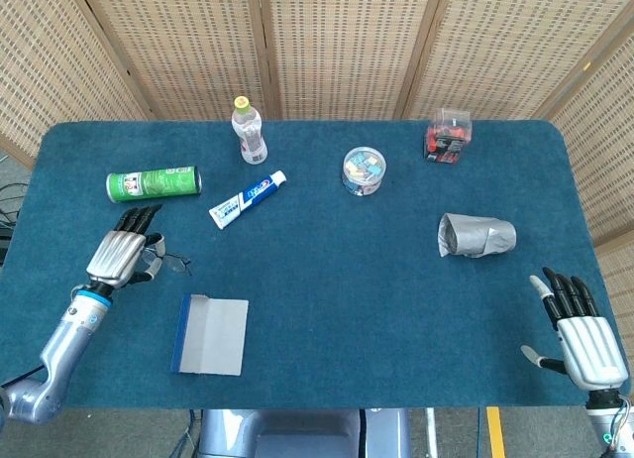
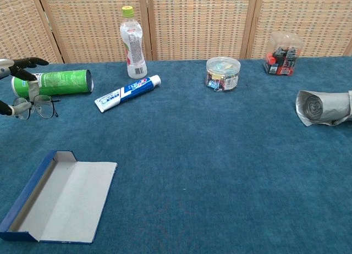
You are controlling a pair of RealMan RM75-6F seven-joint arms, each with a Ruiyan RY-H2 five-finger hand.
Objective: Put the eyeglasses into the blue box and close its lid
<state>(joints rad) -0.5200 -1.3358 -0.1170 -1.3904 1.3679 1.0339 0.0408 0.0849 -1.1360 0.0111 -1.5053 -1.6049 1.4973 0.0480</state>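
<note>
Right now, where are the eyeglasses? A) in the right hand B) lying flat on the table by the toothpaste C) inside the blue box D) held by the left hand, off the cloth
D: the left hand holds the eyeglasses lifted above the cloth, while the blue box lies open with nothing in it.

Your left hand holds the eyeglasses, apparently above the surface, behind the open box, before the canister.
</note>
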